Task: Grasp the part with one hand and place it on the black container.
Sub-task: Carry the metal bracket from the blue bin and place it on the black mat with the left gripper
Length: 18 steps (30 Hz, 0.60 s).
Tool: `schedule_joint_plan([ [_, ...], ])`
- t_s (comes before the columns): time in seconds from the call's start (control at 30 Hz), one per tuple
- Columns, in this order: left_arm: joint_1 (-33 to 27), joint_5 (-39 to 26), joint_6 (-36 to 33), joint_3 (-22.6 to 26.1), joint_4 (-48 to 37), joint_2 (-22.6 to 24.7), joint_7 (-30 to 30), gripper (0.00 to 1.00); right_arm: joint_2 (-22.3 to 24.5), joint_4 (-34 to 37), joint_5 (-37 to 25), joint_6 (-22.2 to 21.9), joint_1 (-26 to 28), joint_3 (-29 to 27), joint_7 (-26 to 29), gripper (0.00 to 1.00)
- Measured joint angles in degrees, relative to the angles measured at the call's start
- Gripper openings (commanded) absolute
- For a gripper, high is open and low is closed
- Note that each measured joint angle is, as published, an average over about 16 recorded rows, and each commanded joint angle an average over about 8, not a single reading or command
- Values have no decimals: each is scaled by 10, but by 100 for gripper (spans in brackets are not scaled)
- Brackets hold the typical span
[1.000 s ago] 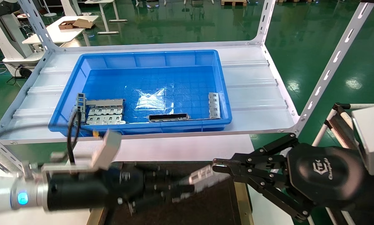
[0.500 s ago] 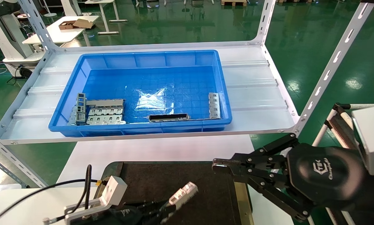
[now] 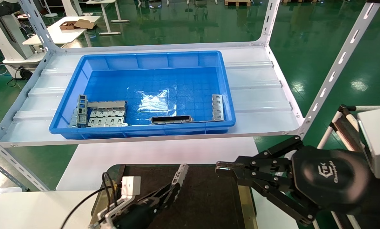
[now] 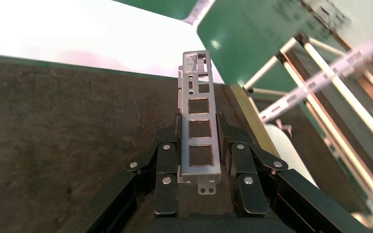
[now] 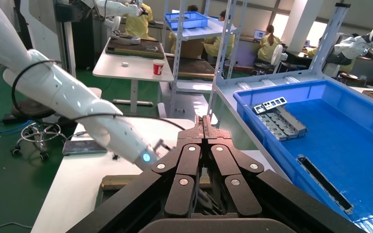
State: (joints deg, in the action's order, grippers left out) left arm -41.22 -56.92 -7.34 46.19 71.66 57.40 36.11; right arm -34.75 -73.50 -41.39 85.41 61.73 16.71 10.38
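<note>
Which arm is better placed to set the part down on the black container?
Left. The left gripper is shut on the part above the black container. The right gripper is shut, holding nothing, at the container's right edge.

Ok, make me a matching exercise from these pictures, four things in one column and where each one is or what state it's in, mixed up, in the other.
Things:
1. the part
2. right gripper
3. blue bin
4. black container

Places or states:
A. on the white metal shelf, holding grey plates and bars
B. clamped between the left gripper fingers, above the dark tray
C. shut and empty, beside the tray's right edge
D. on the white table, below the held bar

Pairs: 1-B, 2-C, 3-A, 4-D
</note>
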Motion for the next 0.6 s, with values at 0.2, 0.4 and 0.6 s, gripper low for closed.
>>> schedule_joint_plan([
  [0.2,-23,10,64,40,-48,48,27,0,0,0,0,0,0,0,0,0],
  [0.4,-49,31,111,79,-101,89,40,0,0,0,0,0,0,0,0,0],
  [0.6,-73,63,151,118,-144,119,41,0,0,0,0,0,0,1,0,0],
])
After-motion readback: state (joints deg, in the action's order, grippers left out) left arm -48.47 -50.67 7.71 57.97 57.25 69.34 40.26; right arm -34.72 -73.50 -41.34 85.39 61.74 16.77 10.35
